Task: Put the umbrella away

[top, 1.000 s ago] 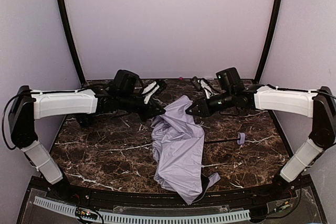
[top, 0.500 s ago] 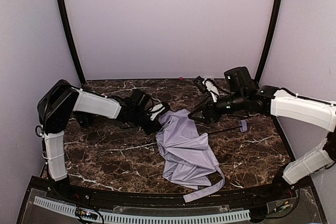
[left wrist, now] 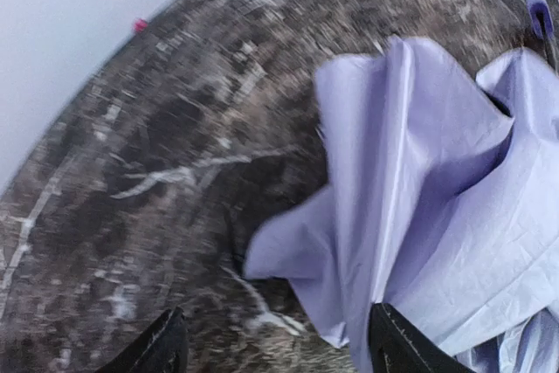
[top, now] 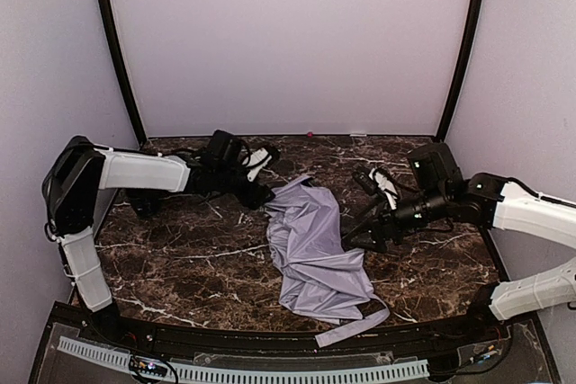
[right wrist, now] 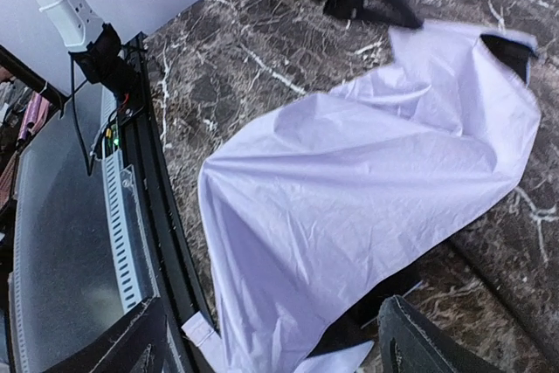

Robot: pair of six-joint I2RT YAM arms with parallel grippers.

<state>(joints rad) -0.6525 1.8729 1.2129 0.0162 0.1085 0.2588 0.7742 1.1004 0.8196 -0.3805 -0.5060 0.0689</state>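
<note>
1. the umbrella [top: 310, 249] lies loose and crumpled in the middle of the table [top: 171, 267], with its strap [top: 353, 325] near the front edge.
2. a moment ago both claws pinched its top edge and held the cloth up. now they have let go, and the cloth has dropped in raised folds.
3. the left gripper [left wrist: 278, 348] is open with nothing in it, just beside the cloth's far left corner.
4. the right gripper [right wrist: 272, 338] is open too. it hangs over the cloth's right side and holds nothing.
5. i think the umbrella is not put away yet. the cloth is still messy, so the claws need to grab it again and fold it tight.
</note>
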